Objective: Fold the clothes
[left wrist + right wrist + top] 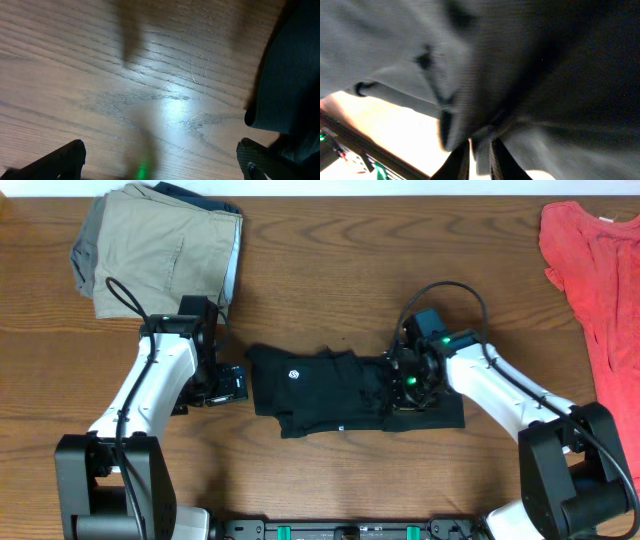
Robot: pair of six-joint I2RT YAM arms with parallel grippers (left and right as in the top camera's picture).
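Two tools flank the clothes (320, 390), a plain black soft-fabric garment lying rumpled and partly doubled over on your brown wood-grain bench (350, 270).

Your right tool (476, 162) stands narrow. Its fingers (455, 165) are almost together, and a ridge of the dark fabric is pinched between them. In the right wrist view the cloth fills nearly everything above that pinch, with a strip of brightly lit wood showing at the lower left. From overhead, you can see this tool sitting on the right-hand part of the garment, where the fabric bunches up around it.

Your left tool (160, 162) stands wide, with its two fingertips far apart and only bare wood between them. In the left wrist view a rounded edge of the black cloth lies close to one fingertip, but you cannot tell whether the two touch. Overhead, this tool sits just beside the garment's left edge.

A small white round logo (294, 374) shows on the left part of the black fabric.

Farther out, a folded khaki-beige garment (160, 245) lies at the far left corner of the bench. A coral-red top (600, 290) is spread along the far right edge. Both are well apart from the clothes.
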